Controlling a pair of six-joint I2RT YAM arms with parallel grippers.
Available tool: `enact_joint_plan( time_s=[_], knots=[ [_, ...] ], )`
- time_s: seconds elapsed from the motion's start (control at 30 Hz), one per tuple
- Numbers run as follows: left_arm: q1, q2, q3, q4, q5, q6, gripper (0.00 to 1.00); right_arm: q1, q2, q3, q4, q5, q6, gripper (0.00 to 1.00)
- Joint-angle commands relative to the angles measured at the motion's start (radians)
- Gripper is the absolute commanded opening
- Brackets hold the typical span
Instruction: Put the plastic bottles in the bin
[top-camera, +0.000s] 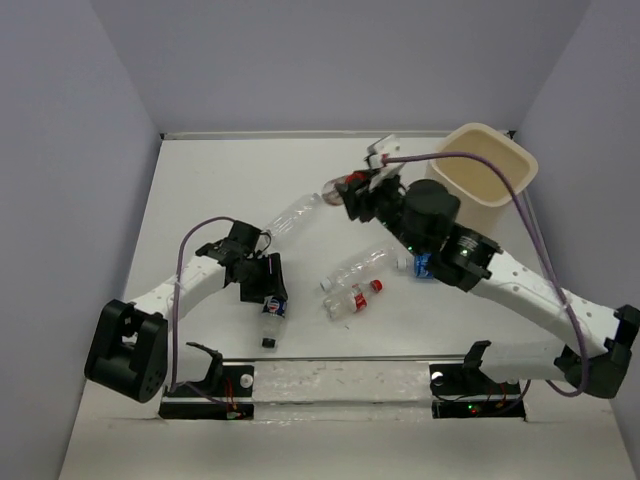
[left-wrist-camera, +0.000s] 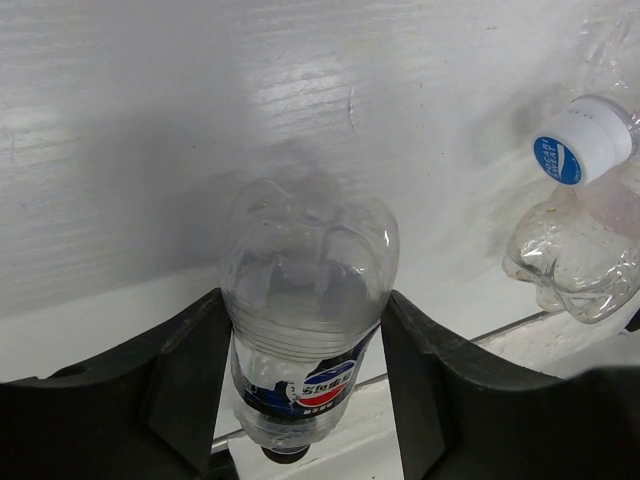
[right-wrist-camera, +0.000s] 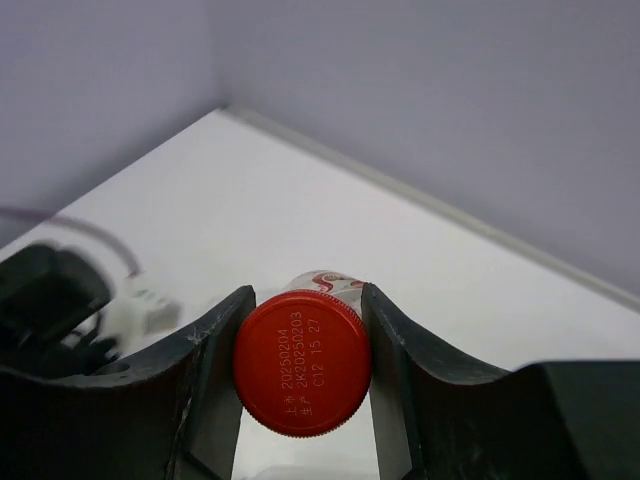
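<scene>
The right gripper (right-wrist-camera: 304, 310) was clamped on the red cap of a bottle (right-wrist-camera: 302, 362), with the body hidden behind the cap in the wrist view. Held only at that end, the bottle could swing or twist out of the jaws under any quick move. In the overhead view it sat near the far edge of the table (top-camera: 220, 180), just left of the bin (top-camera: 487, 170) in the far right corner and not yet over its mouth. Opening there would probably have dropped the bottle onto the table. A low approach risked knocking the bottle against the rolled rim.

The left gripper (left-wrist-camera: 305, 310) was closed on the mid-body of a blue-labelled bottle (left-wrist-camera: 305, 250) near the near edge, its dark cap pointing toward that edge. I could not tell whether it was clear of the table. The thin wall looked likely to buckle, which could let the bottle squirt out. Its way to the bin ran across the right arm, so the two arms might have collided.

Between them lay a clear bottle (top-camera: 295, 215), a white-capped bottle (top-camera: 357, 266) and a red-labelled bottle (top-camera: 350, 301). Another bottle (top-camera: 422, 265) lay partly under the right arm. A sweeping arm could have scattered any of these.
</scene>
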Motion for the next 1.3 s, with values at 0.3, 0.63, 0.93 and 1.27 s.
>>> enact_joint_plan(
  time_s=[0.3, 0.63, 0.93, 1.27],
  knots=[
    [-0.007, -0.077, 0.152, -0.004, 0.086, 0.015, 0.13, -0.589, -0.185, 0.044, 0.092, 0.335, -0.106, 0.00],
    [-0.031, -0.111, 0.407, 0.111, 0.117, -0.089, 0.13, -0.841, -0.057, 0.021, -0.063, 0.072, 0.142, 0.00],
    [-0.205, 0.018, 0.821, 0.211, -0.001, -0.186, 0.13, -0.860, -0.108, 0.019, -0.136, -0.119, 0.270, 0.99],
    [-0.360, 0.365, 1.244, 0.442, -0.110, -0.241, 0.14, -0.860, -0.555, -0.073, -0.083, -0.456, 0.409, 0.08]
  ],
)
